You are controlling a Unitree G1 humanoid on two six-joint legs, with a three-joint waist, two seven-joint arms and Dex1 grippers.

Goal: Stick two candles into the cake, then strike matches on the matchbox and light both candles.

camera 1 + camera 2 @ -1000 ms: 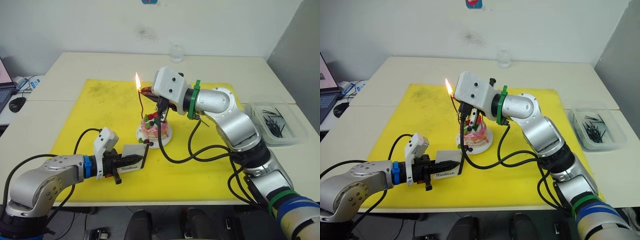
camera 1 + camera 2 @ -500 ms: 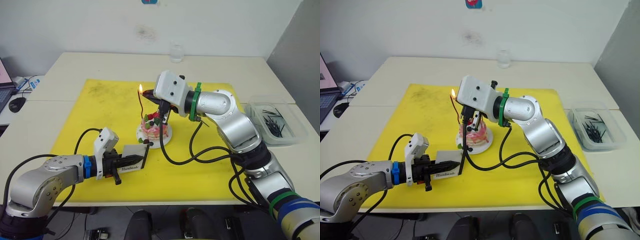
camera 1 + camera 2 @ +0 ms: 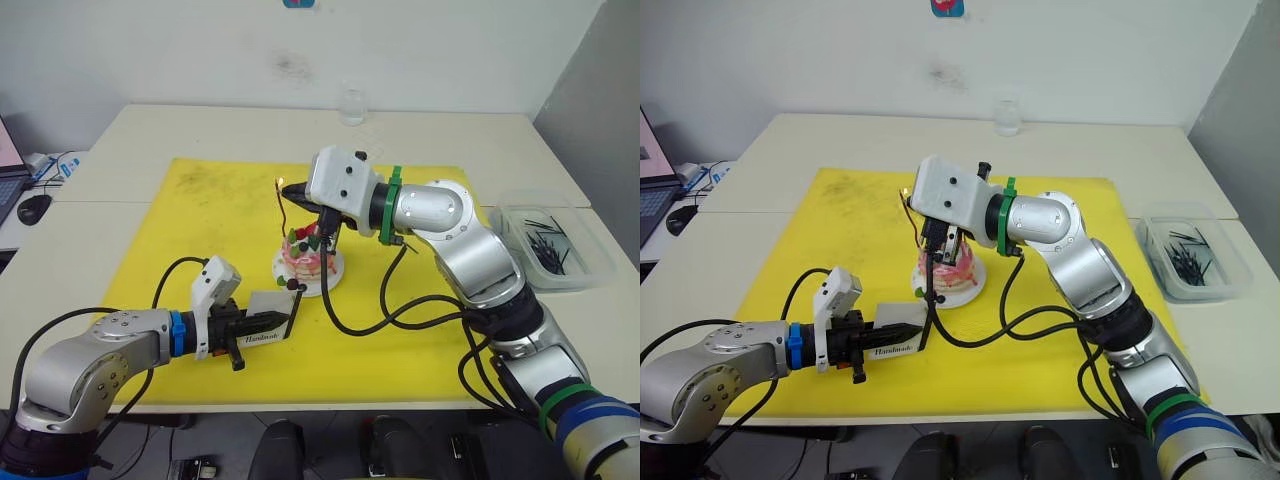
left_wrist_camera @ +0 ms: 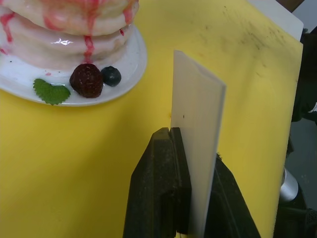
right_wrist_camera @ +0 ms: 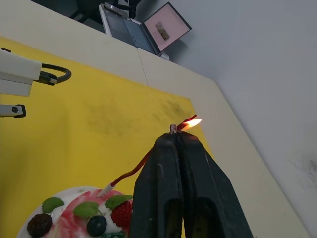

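Observation:
The pink cake point(image 3: 305, 256) stands on a small white plate point(image 3: 327, 281) in the middle of the yellow mat. A thin red candle point(image 3: 281, 215) rises from it, and a small flame point(image 5: 192, 122) burns at its tip. My right gripper point(image 5: 176, 136) is shut on a match whose stub end point(image 5: 173, 128) sits right beside that flame. In front of the cake, my left gripper point(image 3: 252, 324) is shut on the white matchbox point(image 3: 267, 326), held upright on its edge just above the mat point(image 4: 195, 148). More matches point(image 3: 546, 245) lie in a clear box at the right.
The yellow mat point(image 3: 200, 220) covers the table's middle. The clear plastic box point(image 3: 590, 262) sits by the right edge. A glass point(image 3: 352, 105) stands at the back. A mouse point(image 3: 35, 207) and a laptop lie on the table to the left. Cables hang below my right arm.
The flame at the candle tip has shrunk from tall and bright to small. My right gripper has dipped slightly, staying by the tip. My left gripper holds the matchbox in place.

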